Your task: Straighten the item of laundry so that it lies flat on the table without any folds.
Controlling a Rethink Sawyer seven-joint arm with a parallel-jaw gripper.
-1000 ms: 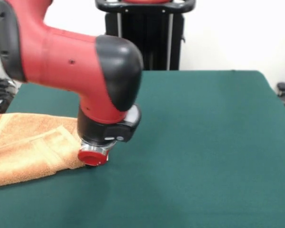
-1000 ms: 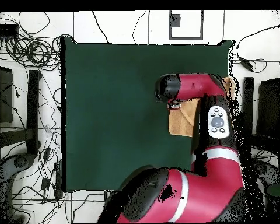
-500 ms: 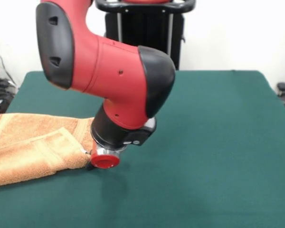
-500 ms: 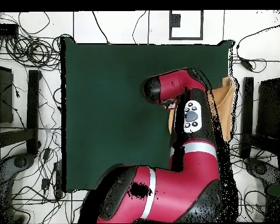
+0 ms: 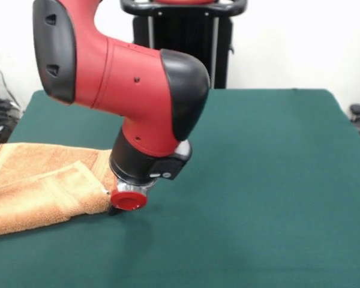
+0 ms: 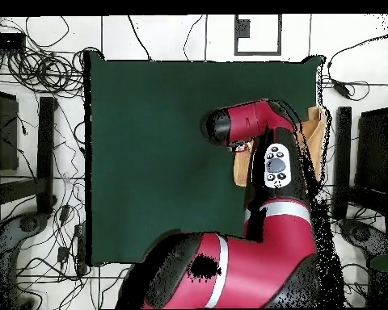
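While the red and black arm (image 5: 126, 90) leans down over the counter (image 5: 258, 180), its tool (image 5: 117, 207) sits low at the right-hand corner of the towel (image 5: 42, 186), right at the cloth's edge. Only a red ring and a dark tip beneath it show in the front view, so I cannot tell whether the tool is spread, pressed together or pinching the cloth.

From that corner the orange-tan towel runs away to the left in the front view, its long axis lying roughly left to right along the counter's left side, with its left end cut off by the picture's edge. It is not flat: a folded layer lies over the near part, with a raised woven band running along the fold. In the overhead view the towel (image 6: 244, 165) shows only as tan patches beside and behind the arm (image 6: 266, 161), near the counter's right edge.

Beyond the towel, the dark green counter (image 6: 165, 161) is bare across its middle and right in the front view. A black stand (image 5: 183, 42) rises behind the far edge against a white wall (image 5: 288, 42). Seen from above, tangled cables (image 6: 44, 64) lie on the floor left of the counter.
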